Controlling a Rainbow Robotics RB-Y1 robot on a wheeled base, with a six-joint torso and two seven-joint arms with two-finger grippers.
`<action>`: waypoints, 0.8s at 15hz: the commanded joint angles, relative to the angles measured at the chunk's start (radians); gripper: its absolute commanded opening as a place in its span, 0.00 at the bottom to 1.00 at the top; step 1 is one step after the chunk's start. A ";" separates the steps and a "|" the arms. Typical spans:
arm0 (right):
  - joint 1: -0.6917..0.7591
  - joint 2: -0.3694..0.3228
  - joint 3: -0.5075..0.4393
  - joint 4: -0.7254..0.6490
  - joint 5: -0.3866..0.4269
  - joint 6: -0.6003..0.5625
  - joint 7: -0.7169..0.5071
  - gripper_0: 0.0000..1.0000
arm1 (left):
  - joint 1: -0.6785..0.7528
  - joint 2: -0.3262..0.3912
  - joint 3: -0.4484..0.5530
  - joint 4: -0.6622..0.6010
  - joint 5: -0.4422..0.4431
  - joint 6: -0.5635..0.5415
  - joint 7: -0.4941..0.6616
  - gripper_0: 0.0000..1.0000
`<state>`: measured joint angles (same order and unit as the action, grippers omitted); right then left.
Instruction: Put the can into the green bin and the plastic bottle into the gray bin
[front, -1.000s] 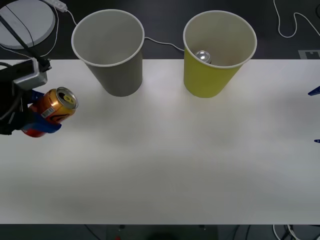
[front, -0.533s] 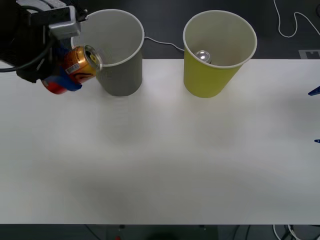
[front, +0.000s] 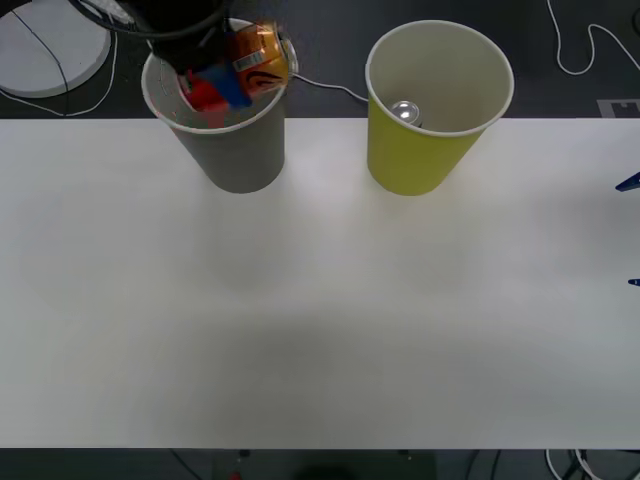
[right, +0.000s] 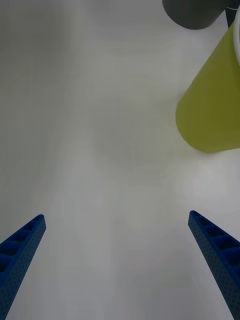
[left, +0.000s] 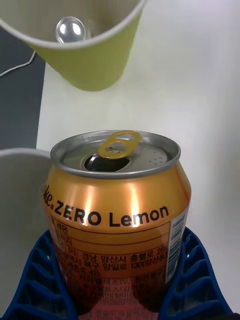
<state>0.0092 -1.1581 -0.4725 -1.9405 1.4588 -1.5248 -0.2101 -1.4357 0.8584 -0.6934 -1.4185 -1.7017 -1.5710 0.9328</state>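
The orange-gold and red can (front: 258, 58) hangs tilted over the mouth of the gray bin (front: 232, 150), with my left gripper (front: 232, 78) shut on it. In the left wrist view the can (left: 117, 210) sits between blue fingers (left: 40, 280), above the gray bin's rim (left: 20, 154), pull-tab end toward the green bin (left: 90, 65). The green bin (front: 420, 150) stands right of the gray one, with another can's silver top (front: 405, 112) inside. My right gripper (front: 633, 232) waits open at the table's right edge, its fingers (right: 22, 250) wide apart. The plastic bottle is out of view.
The white table (front: 320, 300) stretches in front of both bins. A round white object (front: 50, 45) and cables (front: 590, 40) lie on the dark floor behind. The right wrist view shows the green bin (right: 210, 115) and the gray bin (right: 192, 12) farther off.
My left gripper has carried the can from the table's left side up and rightward, to above the gray bin's opening. The right arm has not moved.
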 joint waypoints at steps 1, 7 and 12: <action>0.000 0.000 0.000 0.000 0.000 0.000 0.000 1.00 | -0.095 -0.177 0.003 0.181 -0.121 0.000 -0.006 0.00; 0.000 0.000 0.000 0.000 0.000 0.000 0.000 1.00 | -0.253 -0.450 0.025 0.480 -0.320 0.157 0.014 0.00; 0.000 0.000 0.000 0.000 0.000 0.000 0.000 1.00 | -0.272 -0.545 0.025 0.544 -0.394 0.315 0.090 0.00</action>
<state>0.0092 -1.1581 -0.4725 -1.9405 1.4588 -1.5248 -0.2101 -1.7073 0.3222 -0.6690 -0.8756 -2.0908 -1.2629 0.9992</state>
